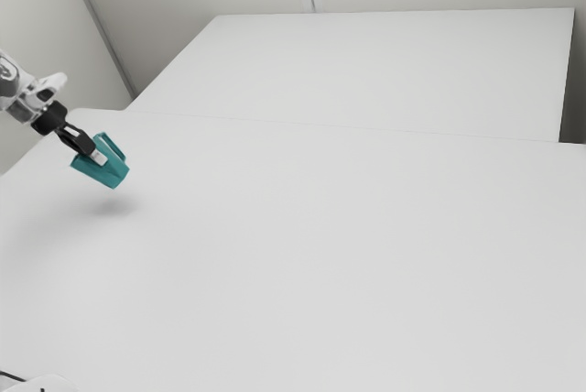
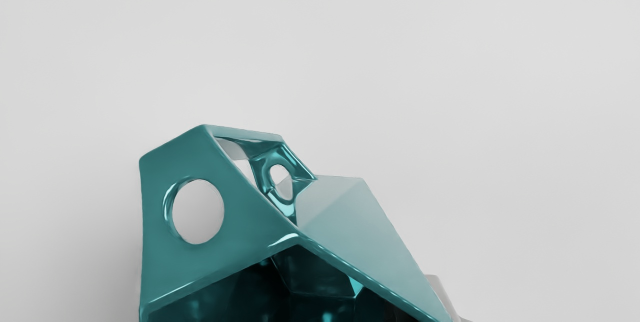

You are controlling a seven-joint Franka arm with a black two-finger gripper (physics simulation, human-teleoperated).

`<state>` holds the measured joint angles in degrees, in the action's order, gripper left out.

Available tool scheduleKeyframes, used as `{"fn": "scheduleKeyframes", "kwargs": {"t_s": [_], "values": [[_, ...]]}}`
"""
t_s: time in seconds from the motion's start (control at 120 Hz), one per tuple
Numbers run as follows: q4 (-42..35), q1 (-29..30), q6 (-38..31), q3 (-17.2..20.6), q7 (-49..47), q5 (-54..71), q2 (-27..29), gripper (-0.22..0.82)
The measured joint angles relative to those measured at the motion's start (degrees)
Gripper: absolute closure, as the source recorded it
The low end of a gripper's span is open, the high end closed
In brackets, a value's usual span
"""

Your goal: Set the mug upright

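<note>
In the exterior view my gripper [image 1: 95,157] reaches in from the upper left and is shut on the teal mug [image 1: 114,172]. The mug hangs tilted above the table, its shadow on the surface below it and its handle on the upper-right side. In the wrist view the faceted mug [image 2: 350,212] has its dark opening toward the hand, and the handle with round holes stands out from its body. One pale fingertip of my gripper [image 2: 424,308] lies outside the mug's wall; the other is mostly hidden by the mug.
The wide white table [image 1: 330,245] extends below and to the exterior view's right of the mug. Behind it is another white surface [image 1: 385,71], with pale walls beyond. A white object with a dark cable [image 1: 44,384] is at the exterior view's lower-left corner.
</note>
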<state>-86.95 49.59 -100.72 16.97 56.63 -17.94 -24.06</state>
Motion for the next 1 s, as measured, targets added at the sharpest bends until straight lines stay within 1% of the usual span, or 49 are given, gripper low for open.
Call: {"fn": "scheduleKeyframes", "kwargs": {"t_s": [0.175, 0.275, 0.392, 0.6, 0.8, 1.0], "values": [[-10.89, 0.05, -8.28, 7.31, -4.41, 5.6, 7.8, 0.79], [-16.05, 0.03, -12.34, 10.59, -6.85, 7.74, 11.64, 0.79], [-19.84, 0.09, -15.39, 14.27, -10.45, 9.94, 14.52, 0.79], [-24.67, -0.12, -18.93, 22.49, -18.63, 12.95, 17.87, 0.79], [-27.53, -0.22, -20.6, 27.66, -26.86, 14.82, 19.85, 0.79], [-28.71, -2.0, -21.57, 29.11, -34.52, 16.78, 19.69, 0.79]]}}
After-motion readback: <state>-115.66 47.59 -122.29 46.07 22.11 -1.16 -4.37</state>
